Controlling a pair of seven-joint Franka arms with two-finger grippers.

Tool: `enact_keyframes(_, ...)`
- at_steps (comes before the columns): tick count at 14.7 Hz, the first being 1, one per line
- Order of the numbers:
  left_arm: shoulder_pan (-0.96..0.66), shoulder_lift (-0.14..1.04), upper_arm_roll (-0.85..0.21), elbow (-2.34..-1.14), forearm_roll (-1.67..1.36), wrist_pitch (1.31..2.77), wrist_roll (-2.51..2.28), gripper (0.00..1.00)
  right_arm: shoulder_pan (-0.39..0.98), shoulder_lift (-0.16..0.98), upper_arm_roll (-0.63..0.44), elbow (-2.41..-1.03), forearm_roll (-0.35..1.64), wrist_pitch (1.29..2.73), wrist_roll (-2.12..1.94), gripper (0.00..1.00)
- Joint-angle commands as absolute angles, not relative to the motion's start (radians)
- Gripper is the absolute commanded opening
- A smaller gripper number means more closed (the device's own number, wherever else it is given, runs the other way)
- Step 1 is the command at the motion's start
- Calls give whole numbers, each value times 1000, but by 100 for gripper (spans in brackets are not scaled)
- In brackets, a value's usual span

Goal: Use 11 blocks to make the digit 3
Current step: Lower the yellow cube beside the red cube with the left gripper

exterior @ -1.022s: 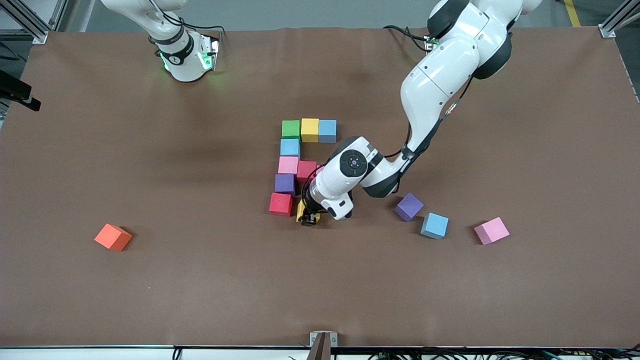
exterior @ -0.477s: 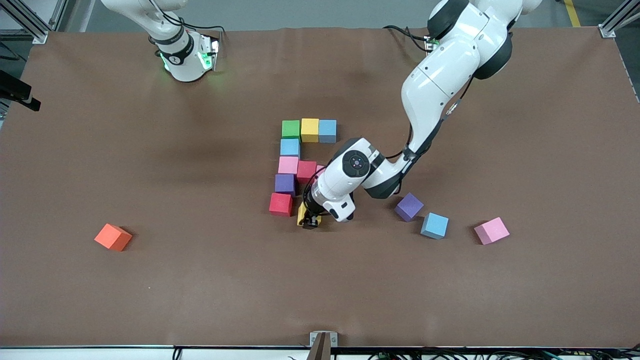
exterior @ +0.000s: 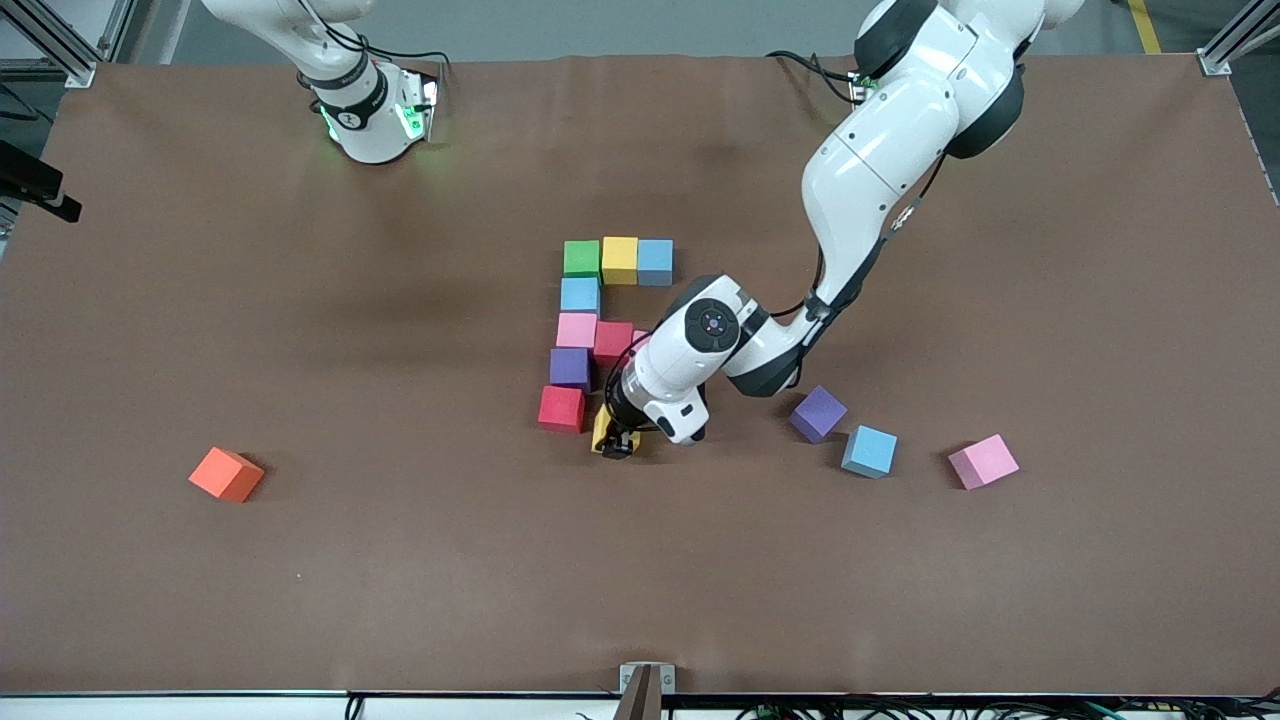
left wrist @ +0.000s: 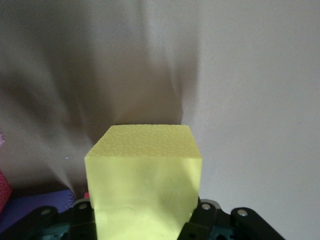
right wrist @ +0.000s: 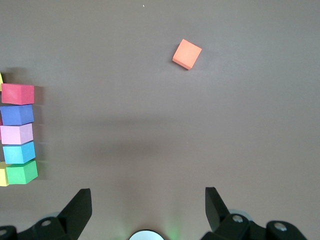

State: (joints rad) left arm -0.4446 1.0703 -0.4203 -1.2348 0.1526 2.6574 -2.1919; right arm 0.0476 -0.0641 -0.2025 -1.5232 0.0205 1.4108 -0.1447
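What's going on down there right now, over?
Left gripper shut on yellow cube, low beside the red cube. Right gripper open, waiting by its base. Nothing blocking.

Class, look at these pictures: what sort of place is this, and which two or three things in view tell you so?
Probably a robotics lab bench. A brown mat covers the table, with aluminium frame posts at its corners. The left gripper holds a yellow cube beside a figure of foam cubes, while the right gripper waits open.

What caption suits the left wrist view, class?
Left gripper shut on yellow cube, held just above the brown table.
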Motion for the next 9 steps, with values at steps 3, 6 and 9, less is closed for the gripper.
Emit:
enact_keyframes(3, -471, 1061, -407, -1236, 133, 2669, -2177, 8, 32, -58, -190, -1506, 9, 1396, -143, 100)
enact_keyframes(6, -471, 1062, -407, -1236, 133, 2669, -2177, 8, 32, -60, -193, -1503, 11, 1384, -143, 100)
enact_keyframes(9, -471, 1062, -407, -1236, 133, 2669, -2177, 9, 34, -60, -192, -1494, 11, 1376, -143, 100)
